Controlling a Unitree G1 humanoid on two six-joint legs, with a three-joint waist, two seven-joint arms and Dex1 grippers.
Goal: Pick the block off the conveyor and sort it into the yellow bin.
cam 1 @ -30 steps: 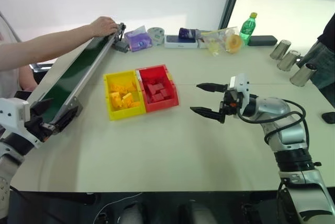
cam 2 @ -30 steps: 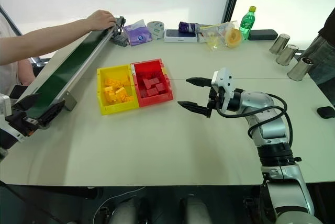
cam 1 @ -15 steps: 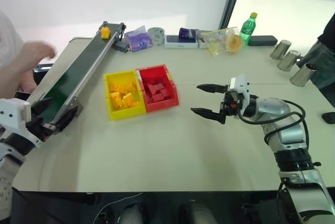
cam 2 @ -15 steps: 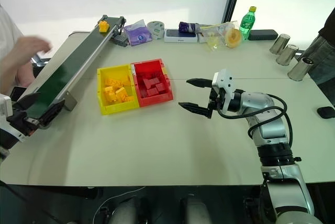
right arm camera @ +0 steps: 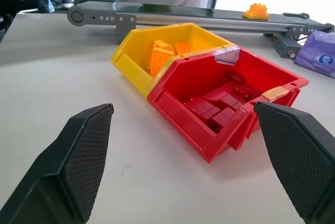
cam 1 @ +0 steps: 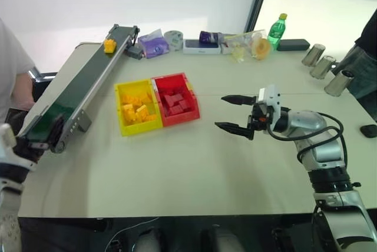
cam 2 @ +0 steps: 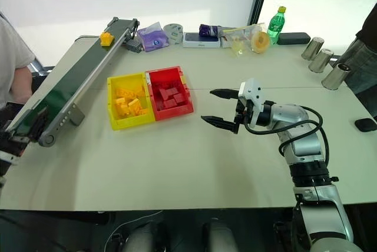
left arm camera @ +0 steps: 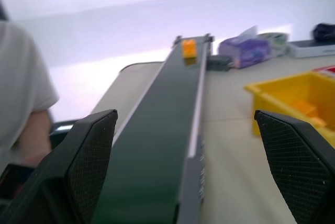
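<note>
At conveyor (cam 1: 76, 90) far end, block (cam 1: 109, 45) rides belt, unpicked; left pincer (left arm camera: 188, 145) spread, waiting at near end; right pincer (cam 1: 234, 112) spread beside bins; next: grasp block, carry to yellow bin (cam 1: 120, 108).

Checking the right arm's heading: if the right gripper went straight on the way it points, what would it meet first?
Probably the red bin: the open right gripper points at it, with bare table between; the yellow bin lies just beyond.

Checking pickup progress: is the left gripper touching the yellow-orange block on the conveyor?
Apart. In the left wrist view the block sits at the conveyor's far end, well beyond the open left gripper.
</note>
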